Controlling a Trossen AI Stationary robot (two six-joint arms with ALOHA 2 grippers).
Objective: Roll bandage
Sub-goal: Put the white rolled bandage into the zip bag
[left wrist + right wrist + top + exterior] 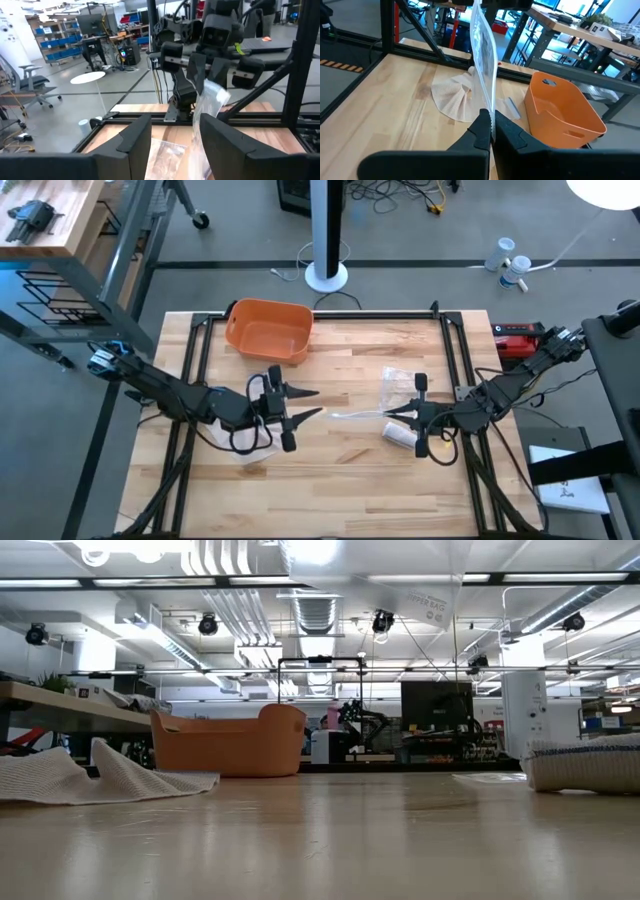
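Observation:
A loose beige bandage (238, 442) lies spread flat on the table under my left arm; it also shows as the bandage (452, 97) and the bandage (60, 778). A white rolled bandage (400, 437) lies on its side just near of my right gripper (386, 416); the low view shows the roll (585, 765). My right gripper (492, 122) is shut on a clear plastic wrapper (482, 50). My left gripper (314, 404) stands open at mid-table, pointing at the wrapper (210, 100) with nothing between its fingers (132, 137). My right gripper pinches one end of the clear wrapper (488, 107) between its two fingers. The fingers lie level and come from the table's right side. The wrapper (350, 417) sticks out edge-up past the fingertips toward my left gripper, above the tabletop.
An orange basket (268, 330) stands at the far edge, left of centre. A second clear plastic bag (400, 383) lies flat just far of my right gripper. A black frame (455, 360) runs along the table's sides. Bare wood lies toward the near edge.

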